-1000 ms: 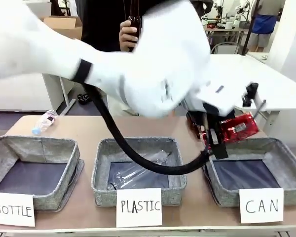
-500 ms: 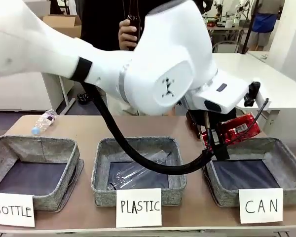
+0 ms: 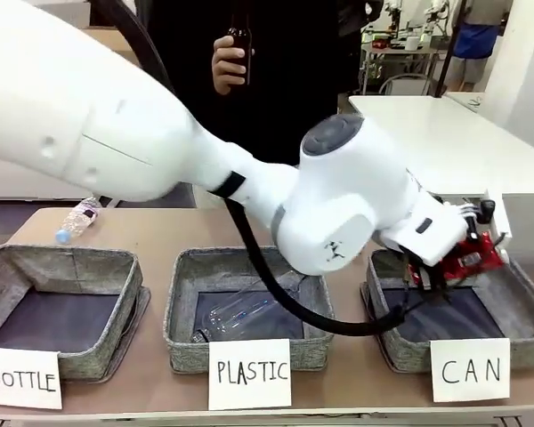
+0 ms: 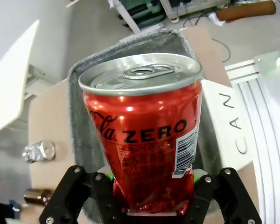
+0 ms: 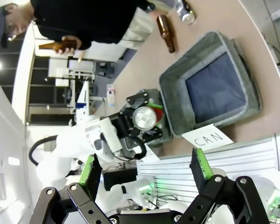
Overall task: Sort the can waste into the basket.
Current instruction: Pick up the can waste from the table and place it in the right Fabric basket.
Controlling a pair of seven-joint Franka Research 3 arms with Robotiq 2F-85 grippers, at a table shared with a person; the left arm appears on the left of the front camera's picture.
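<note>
The drop-off is in hand: the left gripper (image 3: 445, 267) clamps the base of the red Coca-Cola Zero can (image 4: 142, 135), held tilted just above the CAN basket (image 3: 405, 351). The next move, I judge, calls for letting go squarely over its dark base. The right gripper (image 5: 144, 168) hangs spread and empty. Counted: two cans, this one and a silver can (image 4: 37, 151) on the table (image 3: 160, 236); three baskets, counting the BOTTLE basket (image 3: 93, 356) and PLASTIC basket (image 3: 187, 342); two brown glass bottles (image 5: 165, 32), one in the person's hand (image 3: 224, 64); two clear plastic bottles (image 3: 78, 220).
</note>
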